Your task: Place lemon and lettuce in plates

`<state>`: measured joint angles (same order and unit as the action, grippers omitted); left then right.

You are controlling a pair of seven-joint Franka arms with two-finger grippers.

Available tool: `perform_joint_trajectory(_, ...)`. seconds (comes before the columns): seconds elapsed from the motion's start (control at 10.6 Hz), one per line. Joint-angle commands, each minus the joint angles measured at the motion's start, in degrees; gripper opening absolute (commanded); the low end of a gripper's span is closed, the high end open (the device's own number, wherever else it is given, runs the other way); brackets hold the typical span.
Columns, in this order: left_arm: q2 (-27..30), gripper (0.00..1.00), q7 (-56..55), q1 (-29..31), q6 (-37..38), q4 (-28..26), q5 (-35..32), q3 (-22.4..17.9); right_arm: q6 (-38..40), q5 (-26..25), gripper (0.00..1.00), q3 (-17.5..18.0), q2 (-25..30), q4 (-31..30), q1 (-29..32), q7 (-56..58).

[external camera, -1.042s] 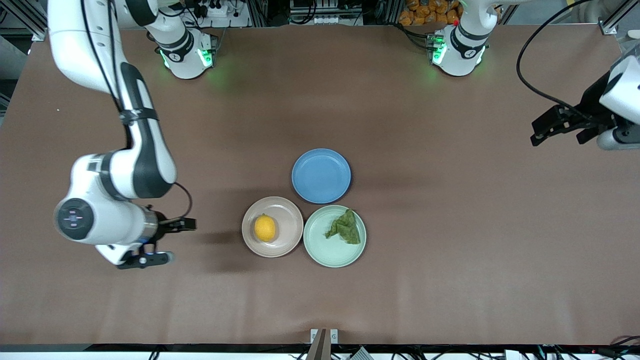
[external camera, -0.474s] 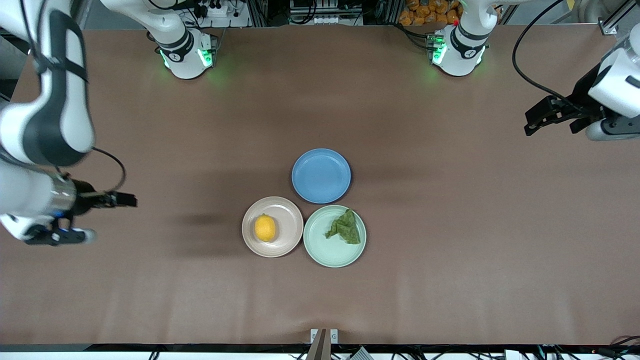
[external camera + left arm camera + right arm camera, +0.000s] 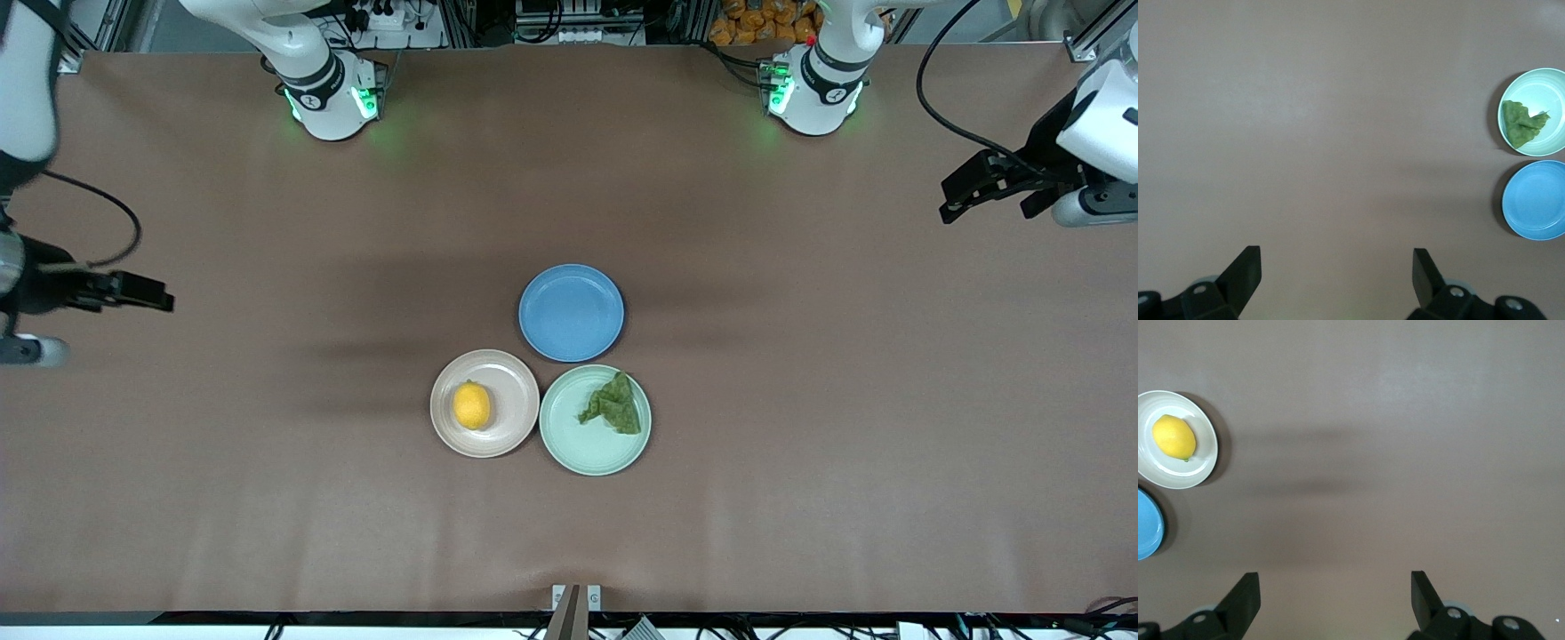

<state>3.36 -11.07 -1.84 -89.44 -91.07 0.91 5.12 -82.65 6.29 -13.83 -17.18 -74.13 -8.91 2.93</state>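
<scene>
The lemon (image 3: 471,405) and lettuce (image 3: 613,405) lie on two touching plates (image 3: 511,440), nearer the camera than a third plate (image 3: 571,313).

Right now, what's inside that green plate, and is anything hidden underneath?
The mint green plate holds only the lettuce, lying toward its rim nearest the blue plate. The patch of plate beneath the leaf is covered, so whatever is there cannot be seen.

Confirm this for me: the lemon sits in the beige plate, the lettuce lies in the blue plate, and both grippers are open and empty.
Not quite. The lettuce lies in the mint green plate, as the front view shows; the blue plate is empty. The lemon does sit in the beige plate, and the left gripper and right gripper are open and empty.
</scene>
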Motion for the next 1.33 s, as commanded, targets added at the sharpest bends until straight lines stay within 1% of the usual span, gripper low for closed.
perform_joint_trajectory(0.0, 1.83, 1.00, -0.44, 2.28, -0.03, -1.92, 0.58, 0.15, 1.44, -1.19, 1.00, 3.71, 8.11, -5.40, 4.14, -0.12)
perform_joint_trajectory(0.09, 1.22, 1.00, -0.10, 2.89, -0.29, -1.48, 0.67, 0.06, 2.40, -2.50, 1.00, 5.12, 9.43, -5.41, 5.38, -0.12)
perform_joint_trajectory(0.19, 0.86, 1.00, 0.08, 3.07, -0.29, -1.39, 0.58, -0.02, 3.37, -4.25, 1.00, 5.74, 10.40, -5.41, 5.74, -0.12)
perform_joint_trajectory(0.38, -0.01, 1.00, 0.08, 2.90, -0.38, -0.08, 0.50, -0.03, 5.22, -4.36, 1.00, 5.92, 11.81, -5.15, 5.65, -0.21)
perform_joint_trajectory(0.47, -0.54, 1.00, 0.00, 2.72, -0.38, 0.80, 0.41, -0.03, 5.40, -4.36, 1.00, 6.79, 12.43, -5.32, 5.74, -0.73)
perform_joint_trajectory(0.85, -1.25, 1.00, -0.53, 2.19, -0.38, 1.95, -3.63, 0.59, 2.94, -4.53, 1.00, 8.03, 12.79, -7.25, 6.53, -1.88)
perform_joint_trajectory(0.95, -1.34, 1.00, -0.53, 2.28, -0.38, 1.95, -3.64, 0.42, 2.94, -5.23, 1.00, 8.21, 13.05, -7.26, 6.18, -1.88)
perform_joint_trajectory(1.04, -1.34, 1.00, -0.44, 2.54, -0.38, 1.95, -3.64, 0.41, 3.20, -7.93, 1.00, 9.34, 13.57, -7.26, 6.01, -1.96)
perform_joint_trajectory(1.14, -1.25, 1.00, -0.36, 2.72, -0.21, 1.95, -3.55, 0.41, 3.90, -8.83, 1.00, 10.40, 14.01, -7.26, 6.18, -1.97)
perform_joint_trajectory(1.23, -1.16, 1.00, -0.36, 2.81, 0.06, 1.95, -3.46, 0.41, 4.77, -8.84, 1.00, 10.49, 14.63, -7.34, 6.70, -1.97)
